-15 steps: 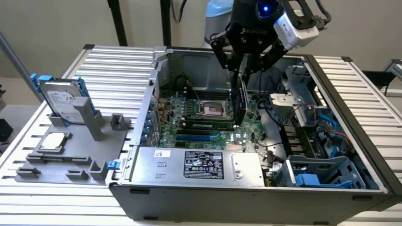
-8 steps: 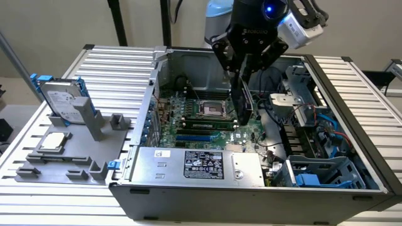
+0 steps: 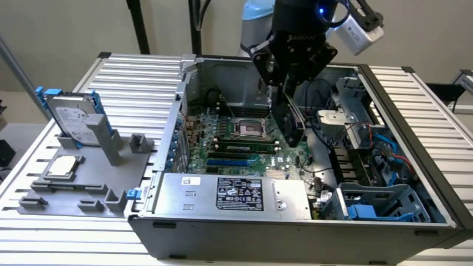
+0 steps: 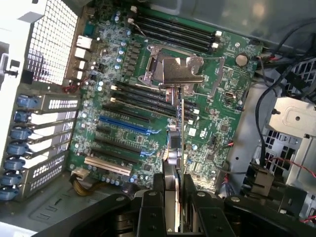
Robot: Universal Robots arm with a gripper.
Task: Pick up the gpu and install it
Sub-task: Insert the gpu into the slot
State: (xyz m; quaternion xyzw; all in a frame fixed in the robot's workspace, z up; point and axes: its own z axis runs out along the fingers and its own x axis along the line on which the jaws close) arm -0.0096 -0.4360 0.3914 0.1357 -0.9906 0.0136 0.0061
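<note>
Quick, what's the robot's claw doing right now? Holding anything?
Gripper: closed on the gpu, holding it over the motherboard.

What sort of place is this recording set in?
Probably a robotics lab bench for PC assembly: an open computer case lies on a slatted metal table, a grey fixture beside it holds a hard drive, and a robot arm hangs over it.

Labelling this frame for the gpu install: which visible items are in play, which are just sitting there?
In play: gripper, gpu clamped edge-on in it, motherboard, computer case.
Idle: hard drive, CPU chip, both on the grey fixture.
</note>
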